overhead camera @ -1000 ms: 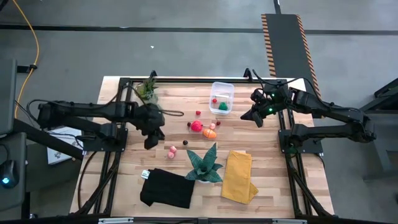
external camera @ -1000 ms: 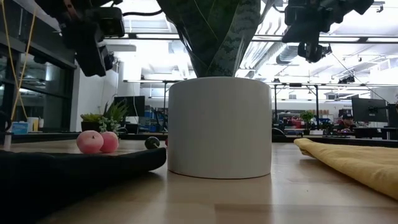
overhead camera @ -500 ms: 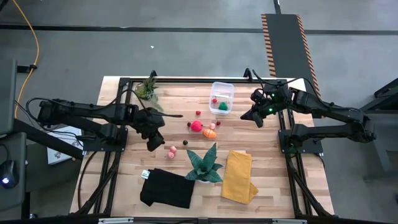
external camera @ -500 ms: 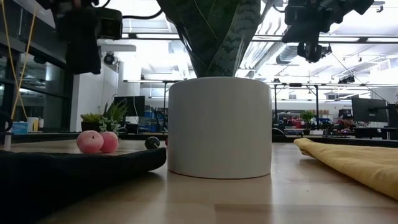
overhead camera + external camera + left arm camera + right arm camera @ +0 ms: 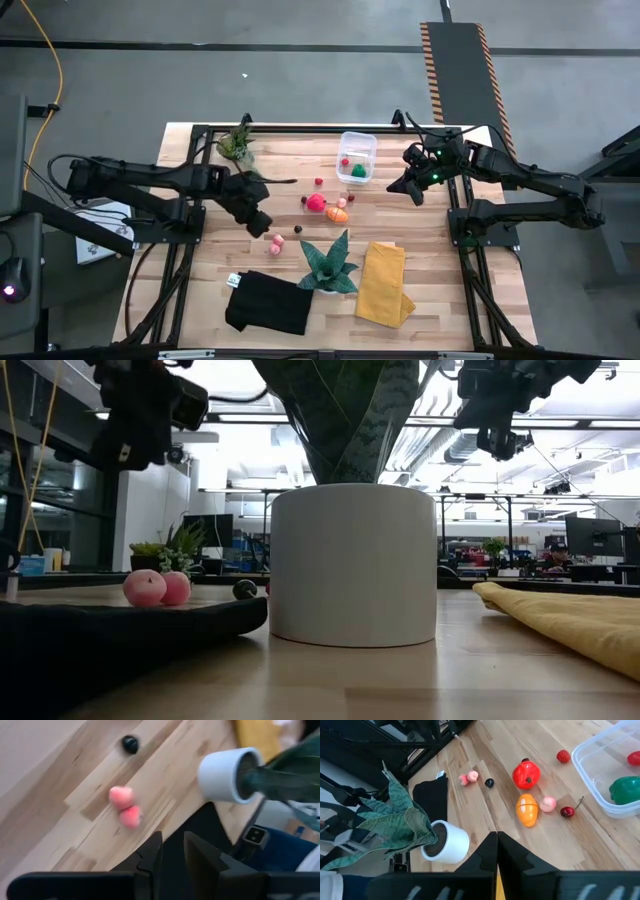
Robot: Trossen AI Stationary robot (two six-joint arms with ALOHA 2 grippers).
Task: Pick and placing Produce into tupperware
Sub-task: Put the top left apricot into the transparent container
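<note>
The clear tupperware (image 5: 371, 150) stands at the table's far middle, with a red piece (image 5: 634, 758) and a green piece (image 5: 623, 790) in it. Loose produce lies on the wood nearer: a red fruit (image 5: 526, 774), an orange one (image 5: 527, 810), a small pink one (image 5: 548, 803), a cherry (image 5: 567, 811), a small red berry (image 5: 563, 756), a dark ball (image 5: 130, 743) and a pink pair (image 5: 125, 806). My left gripper (image 5: 262, 224) hangs above the table just left of the pink pair, slightly open and empty. My right gripper (image 5: 496, 845) waits shut in the air, right of the tupperware.
A teal spiky plant in a white pot (image 5: 330, 265) stands near the table's front middle, a black cloth (image 5: 268, 302) on its left and a folded yellow cloth (image 5: 385, 283) on its right. A small leafy plant (image 5: 237, 143) sits at the far left.
My left gripper has rolled about its own axis and shifted a little toward the table's front edge, closer to the pink pair. The produce and the tupperware have stayed where they were.
</note>
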